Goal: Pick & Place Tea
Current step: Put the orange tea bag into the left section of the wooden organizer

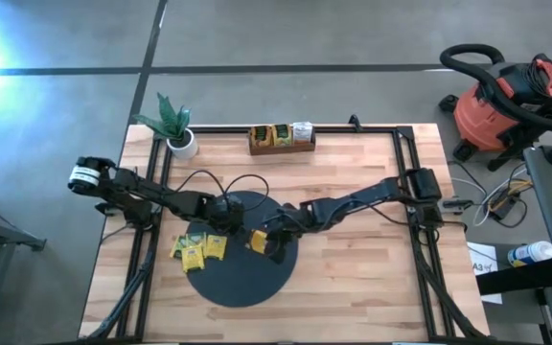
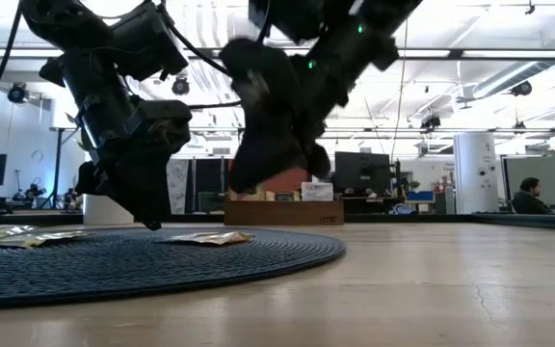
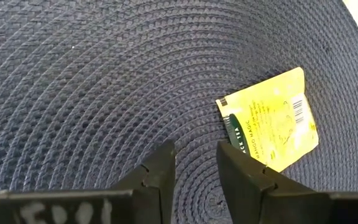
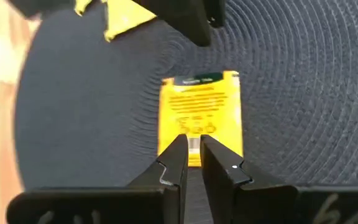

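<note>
A black round mat lies mid-table. Several yellow tea packets lie flat on its left part, and one more lies flat just beside my left gripper. My left gripper hovers open over the bare mat with nothing between its fingers; in the high view it is just left of the mat's middle. My right gripper is over the mat's middle, shut above that lone yellow tea packet. That packet also shows in the high view. My right gripper has nothing between its two fingers. The fingers slant down from the table's right side. The packet lies flat on the mat below the fingertips.
A brown wooden tray holding more packets stands at the far edge, with a potted plant to its left. Black rails run along the table's sides. A red vacuum stands on the floor beyond the right edge. Bare wood lies right of the mat.
</note>
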Tool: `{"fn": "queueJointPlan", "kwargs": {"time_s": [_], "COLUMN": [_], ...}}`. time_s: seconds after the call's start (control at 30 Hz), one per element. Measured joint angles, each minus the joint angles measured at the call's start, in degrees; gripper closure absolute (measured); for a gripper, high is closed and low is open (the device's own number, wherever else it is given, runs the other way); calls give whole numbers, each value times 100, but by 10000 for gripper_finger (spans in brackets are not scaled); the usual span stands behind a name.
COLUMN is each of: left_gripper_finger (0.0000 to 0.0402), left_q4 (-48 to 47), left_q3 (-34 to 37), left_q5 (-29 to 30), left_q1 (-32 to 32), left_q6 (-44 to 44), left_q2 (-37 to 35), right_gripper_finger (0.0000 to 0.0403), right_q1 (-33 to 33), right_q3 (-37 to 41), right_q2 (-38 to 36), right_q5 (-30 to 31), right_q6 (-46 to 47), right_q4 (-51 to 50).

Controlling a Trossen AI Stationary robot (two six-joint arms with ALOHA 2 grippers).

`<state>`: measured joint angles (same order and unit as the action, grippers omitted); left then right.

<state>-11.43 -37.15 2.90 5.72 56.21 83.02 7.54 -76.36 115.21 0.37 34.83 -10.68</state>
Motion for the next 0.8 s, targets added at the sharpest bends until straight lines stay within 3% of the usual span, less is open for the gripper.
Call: {"fn": "queueJointPlan", "kwargs": {"time_s": [0.37,0.8], "left_gripper_finger": [289,289], "left_q4": [114,749], "left_q3": [2,4], "left_q5": [-19,-235], "left_q1": [0,0], "left_q6": [102,634], "left_q2": [0,0], "right_gripper_finger": [360,360], "right_q1": [-58,-42], "right_q3": [-4,-26], "right_q2": [607,679], "right_q5": [-322,-333], "right_q6": [84,118], "right_q4": [119,28]}}
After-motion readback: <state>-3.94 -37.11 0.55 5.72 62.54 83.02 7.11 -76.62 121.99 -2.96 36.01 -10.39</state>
